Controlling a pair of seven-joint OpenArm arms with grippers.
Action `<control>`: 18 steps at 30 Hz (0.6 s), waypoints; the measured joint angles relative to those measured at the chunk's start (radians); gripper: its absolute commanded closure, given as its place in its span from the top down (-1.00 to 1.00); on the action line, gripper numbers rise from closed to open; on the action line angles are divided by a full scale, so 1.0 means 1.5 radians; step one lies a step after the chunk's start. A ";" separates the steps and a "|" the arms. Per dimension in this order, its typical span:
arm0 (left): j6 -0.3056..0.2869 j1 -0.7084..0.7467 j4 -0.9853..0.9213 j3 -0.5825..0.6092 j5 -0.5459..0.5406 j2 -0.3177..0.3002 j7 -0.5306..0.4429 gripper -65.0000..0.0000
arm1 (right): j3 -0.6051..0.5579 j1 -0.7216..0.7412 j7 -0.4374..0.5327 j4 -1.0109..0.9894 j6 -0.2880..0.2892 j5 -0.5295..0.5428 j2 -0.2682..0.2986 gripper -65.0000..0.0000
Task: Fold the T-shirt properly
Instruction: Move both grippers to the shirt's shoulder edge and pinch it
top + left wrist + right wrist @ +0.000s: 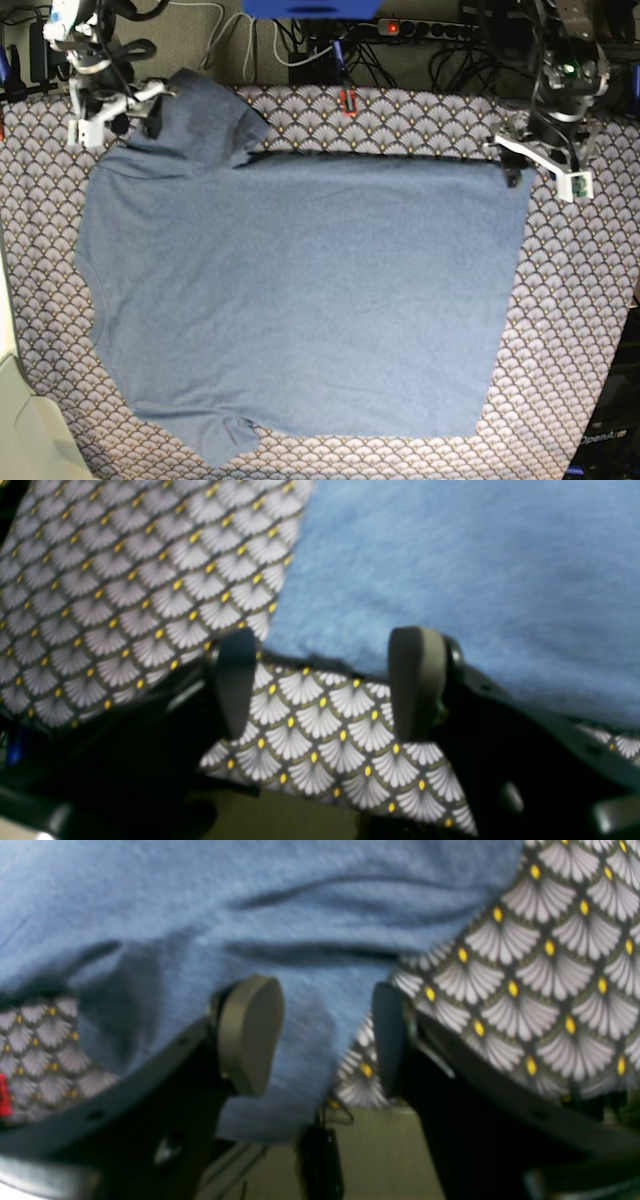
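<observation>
The slate-blue T-shirt [300,300] lies spread flat on the table with its plain side up; no lettering shows. My left gripper [540,165] hovers at the shirt's far right corner. In the left wrist view it [325,680] is open, with the shirt's edge [450,580] running between the fingertips and both shirt and tablecloth showing between them. My right gripper [115,112] is at the shirt's far left sleeve. In the right wrist view it [320,1035] is open, with a rumpled fold of the shirt [300,915] lying between the spread fingers.
The scallop-patterned tablecloth [580,330] covers the table. Cables and a power strip [430,28] run along the back edge, and a small red object [347,100] lies there. A white surface [20,430] borders the front left corner.
</observation>
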 measured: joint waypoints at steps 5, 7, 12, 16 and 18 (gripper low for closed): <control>-0.001 -0.021 -0.020 -0.003 0.000 0.000 0.005 0.25 | 0.015 0.019 0.004 -0.054 0.006 -0.002 -0.001 0.02; -0.001 -0.021 -0.033 -0.003 0.000 0.000 0.005 0.25 | 0.015 0.018 0.020 -0.069 0.012 0.001 -0.001 0.02; 0.000 -0.032 -0.083 -0.003 0.005 0.000 0.006 0.25 | 0.008 0.018 0.038 -0.084 0.023 -0.001 0.000 0.02; 0.001 -0.037 -0.126 -0.003 0.005 0.001 -0.003 0.25 | -0.009 0.020 0.049 -0.084 0.040 -0.002 -0.024 -0.09; 0.001 -0.036 -0.140 -0.004 0.004 0.001 0.000 0.25 | -0.024 0.020 0.050 -0.084 0.040 0.002 -0.023 -0.21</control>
